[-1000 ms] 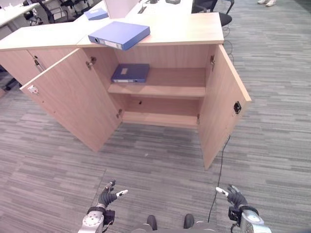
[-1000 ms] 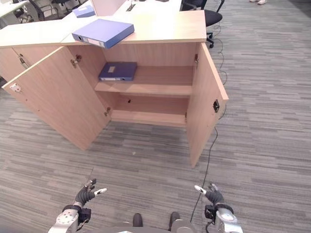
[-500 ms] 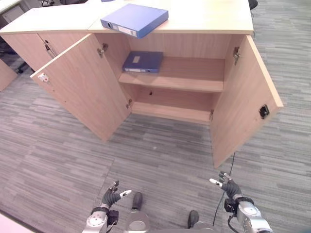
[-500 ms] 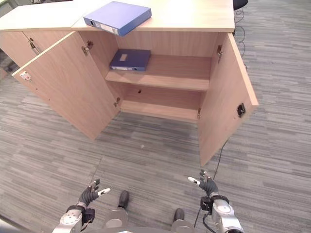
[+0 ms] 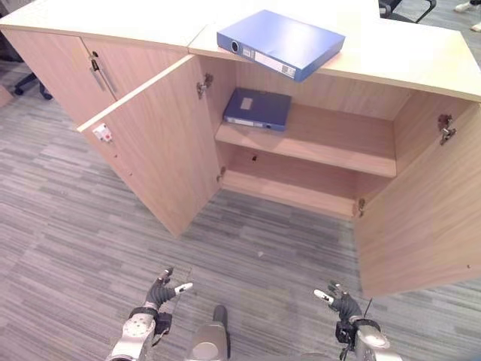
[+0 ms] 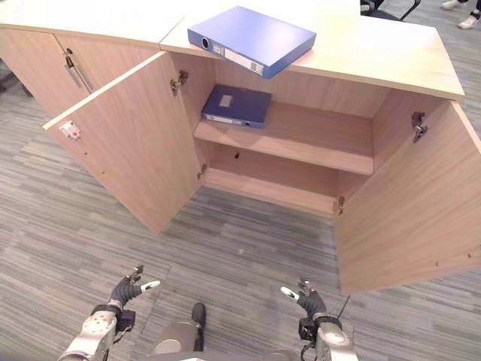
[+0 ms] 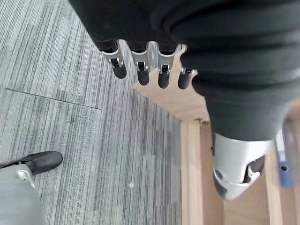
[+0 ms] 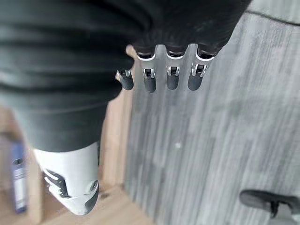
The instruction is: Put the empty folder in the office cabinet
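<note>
— The folder [image 5: 282, 43] is lying on the cabinet [image 5: 421, 60] top, overhanging its front edge; we're seeing another folder [image 5: 257, 108] on the upper shelf.

— We're holding both hands, left hand [image 5: 159, 292] and right hand [image 5: 342, 304], relaxed and empty over grey carpet [image 5: 75, 226].

No text, number or sign can be read anywhere. The large blue box folder [image 6: 252, 39] lying flat on top of the light wooden office cabinet [image 6: 391, 53] carries a white spine label, too small to make out. The darker blue folder [image 6: 237, 105] on the cabinet's upper shelf has pale labels, equally unreadable. A small white tag with a red mark [image 6: 69, 129] sits on the cabinet's open left door.
</note>
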`<state>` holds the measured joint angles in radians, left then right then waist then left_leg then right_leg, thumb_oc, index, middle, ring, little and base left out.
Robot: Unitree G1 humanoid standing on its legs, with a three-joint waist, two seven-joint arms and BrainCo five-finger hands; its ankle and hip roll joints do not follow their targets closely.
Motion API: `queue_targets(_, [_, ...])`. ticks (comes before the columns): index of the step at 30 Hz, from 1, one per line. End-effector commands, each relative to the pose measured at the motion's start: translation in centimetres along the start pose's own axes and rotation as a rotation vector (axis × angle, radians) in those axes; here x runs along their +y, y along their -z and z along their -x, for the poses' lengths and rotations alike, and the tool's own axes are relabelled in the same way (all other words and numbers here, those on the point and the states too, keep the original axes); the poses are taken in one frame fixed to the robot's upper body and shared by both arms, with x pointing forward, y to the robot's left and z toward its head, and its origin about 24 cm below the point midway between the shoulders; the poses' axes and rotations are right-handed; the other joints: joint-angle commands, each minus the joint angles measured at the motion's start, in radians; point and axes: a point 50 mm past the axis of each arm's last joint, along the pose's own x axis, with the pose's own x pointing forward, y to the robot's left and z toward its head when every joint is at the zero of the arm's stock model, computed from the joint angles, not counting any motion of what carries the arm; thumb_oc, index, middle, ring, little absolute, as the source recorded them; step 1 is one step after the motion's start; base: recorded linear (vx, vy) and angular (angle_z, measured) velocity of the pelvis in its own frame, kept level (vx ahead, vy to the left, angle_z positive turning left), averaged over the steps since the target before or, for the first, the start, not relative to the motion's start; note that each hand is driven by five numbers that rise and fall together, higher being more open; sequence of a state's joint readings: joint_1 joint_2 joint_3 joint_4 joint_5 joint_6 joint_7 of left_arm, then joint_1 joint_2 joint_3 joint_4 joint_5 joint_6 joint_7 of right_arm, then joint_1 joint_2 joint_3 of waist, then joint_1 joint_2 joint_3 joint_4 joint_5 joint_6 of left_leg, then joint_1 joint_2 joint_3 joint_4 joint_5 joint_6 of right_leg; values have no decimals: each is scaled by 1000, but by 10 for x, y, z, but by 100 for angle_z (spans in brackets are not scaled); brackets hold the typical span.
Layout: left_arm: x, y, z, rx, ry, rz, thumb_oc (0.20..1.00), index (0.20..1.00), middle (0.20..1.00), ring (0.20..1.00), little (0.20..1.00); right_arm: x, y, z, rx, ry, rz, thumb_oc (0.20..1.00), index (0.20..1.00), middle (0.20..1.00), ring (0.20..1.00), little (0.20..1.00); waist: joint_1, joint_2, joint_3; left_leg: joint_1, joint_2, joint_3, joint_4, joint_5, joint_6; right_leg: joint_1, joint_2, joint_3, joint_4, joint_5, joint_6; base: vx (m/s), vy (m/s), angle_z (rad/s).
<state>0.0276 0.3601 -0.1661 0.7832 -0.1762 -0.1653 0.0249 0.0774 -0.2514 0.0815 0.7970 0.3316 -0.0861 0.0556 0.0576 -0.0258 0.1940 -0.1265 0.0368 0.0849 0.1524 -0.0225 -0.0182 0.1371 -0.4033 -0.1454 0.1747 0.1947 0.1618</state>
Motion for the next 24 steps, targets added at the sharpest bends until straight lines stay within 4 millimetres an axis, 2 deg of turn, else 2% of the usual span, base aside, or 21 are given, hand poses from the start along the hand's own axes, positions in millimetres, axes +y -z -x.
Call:
queue_targets(1, [12,-15,1,-82,-16,-32,1000,1000,1000,1000,1000,-10,-20,-5,-58,21,55,1000,1000,1000,1000,1000,12,21,-11,-1,168,-27,-68,34,-121,-57,-91,6,28,40,72,20,365,15])
queue_targets(2, [14,-17,1,-82,-13,-40,1000,1000,1000,1000,1000,-7,-23,-6,-62,13,59,1000,1000,1000,1000,1000,11,27,-1,4,160,-21,-63,21,-107,-79,-100,-21,59,54,62,14,357,1])
queue_targets(3, [15,-17,1,-84,-7,-54,1000,1000,1000,1000,1000,-8,-22,-7,-60,18,57,1000,1000,1000,1000,1000,13,35,8,10,157,-7,-56,11,-97,-86,-93,-52,84,35,58,4,234,-24])
queue_targets(4, [15,-17,1,-85,-8,-54,1000,1000,1000,1000,1000,-7,-23,-7,-61,18,57,1000,1000,1000,1000,1000,12,35,4,5,156,-8,-56,14,-96,-88,-93,-54,80,39,57,85,417,-31])
queue_targets(5, [14,-15,2,-76,6,-54,1000,1000,1000,1000,1000,-6,-21,-7,-56,17,39,1000,1000,1000,1000,1000,-6,51,15,44,120,-5,-76,-3,-70,-143,-14,-32,134,-36,37,113,413,-20])
queue_targets(7, [13,-14,2,-68,4,-53,1000,1000,1000,1000,1000,-7,-22,-8,-54,25,29,1000,1000,1000,1000,1000,-17,68,24,78,93,4,-100,-3,-52,-176,56,-43,134,-120,21,123,395,-11])
queue_targets(9, [13,-13,1,-66,1,-42,1000,1000,1000,1000,1000,-8,-21,-8,-51,29,32,1000,1000,1000,1000,1000,-18,77,26,101,70,23,-141,5,-43,-175,101,-101,76,-178,6,61,175,-7])
queue_targets(10, [12,-13,2,-66,1,-42,1000,1000,1000,1000,1000,-8,-21,-8,-51,29,32,1000,1000,1000,1000,1000,-19,78,26,104,72,22,-145,6,-44,-171,103,-103,74,-179,5,75,124,21])
queue_targets(11, [9,-10,1,-50,3,-26,1000,1000,1000,1000,1000,-8,-20,-9,-37,34,40,1000,1000,1000,1000,1000,-24,77,31,135,53,31,-185,7,-41,-193,153,-121,23,-200,-1,94,94,21])
queue_targets(13, [4,-8,-1,-39,8,-20,1000,1000,1000,1000,1000,-10,-19,-9,-31,49,37,1000,1000,1000,1000,1000,-38,66,34,157,29,32,-208,1,-39,-209,198,-100,-61,-192,2,134,78,-18])
queue_targets(16, [0,-13,-4,-51,14,-24,1000,1000,1000,1000,1000,-18,-21,-10,-32,93,11,1000,1000,1000,1000,1000,-70,71,52,176,22,18,-215,-7,-40,-270,219,-27,-95,-157,22,139,-5,11])
queue_targets(19, [-8,-14,-4,-63,36,-26,1000,1000,1000,1000,1000,-28,-17,-8,-20,138,-14,1000,1000,1000,1000,1000,-75,65,43,185,9,34,-218,-21,-42,-228,200,-31,-159,-132,22,123,-65,19])
queue_targets(24, [-13,-9,-1,-52,52,-21,1000,1000,1000,1000,1000,-42,-14,-4,-5,184,-17,1000,1000,1000,1000,1000,-88,87,18,217,22,46,-204,-46,-60,-183,203,-40,-186,-132,12,148,-91,-6])
